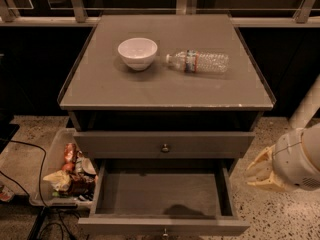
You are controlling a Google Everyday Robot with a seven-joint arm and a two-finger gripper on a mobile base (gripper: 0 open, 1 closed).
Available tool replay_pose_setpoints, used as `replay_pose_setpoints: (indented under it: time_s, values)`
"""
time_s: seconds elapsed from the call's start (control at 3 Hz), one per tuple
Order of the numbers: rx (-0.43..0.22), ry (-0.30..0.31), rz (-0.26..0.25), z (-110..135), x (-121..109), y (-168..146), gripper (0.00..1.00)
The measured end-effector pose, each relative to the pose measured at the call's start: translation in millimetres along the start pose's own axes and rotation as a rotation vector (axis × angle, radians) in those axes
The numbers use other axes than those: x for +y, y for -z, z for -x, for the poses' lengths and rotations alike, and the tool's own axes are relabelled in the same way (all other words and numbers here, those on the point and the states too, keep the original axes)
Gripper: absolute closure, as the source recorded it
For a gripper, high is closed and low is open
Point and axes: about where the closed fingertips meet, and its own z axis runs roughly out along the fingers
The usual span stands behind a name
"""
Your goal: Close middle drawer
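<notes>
The middle drawer is pulled out toward me, wide, shallow and empty, with its flat front and small round knob at the bottom edge of the view. The top drawer above it is shut. The lowest drawer is hidden. My gripper hangs to the right of the cabinet, level with the open drawer's right side and apart from it. Its cream fingers are pressed together and hold nothing.
A white bowl and a plastic water bottle lying on its side rest on the cabinet top. A clear bin of snack packets sits on the floor at the left, with cables beside it.
</notes>
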Motion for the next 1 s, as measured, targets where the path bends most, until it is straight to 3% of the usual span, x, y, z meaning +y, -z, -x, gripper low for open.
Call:
replay_pose_setpoints:
  time_s: [0.33,0.67,1.0]
  values:
    - [0.003,-0.063,0.023,-14,9,-50,1.0]
    - [-0.03,-0.126,-0.007,-34,9,-101,1.0]
    - [-0.113,-0.176,-0.073,-51,0,-136,1.0]
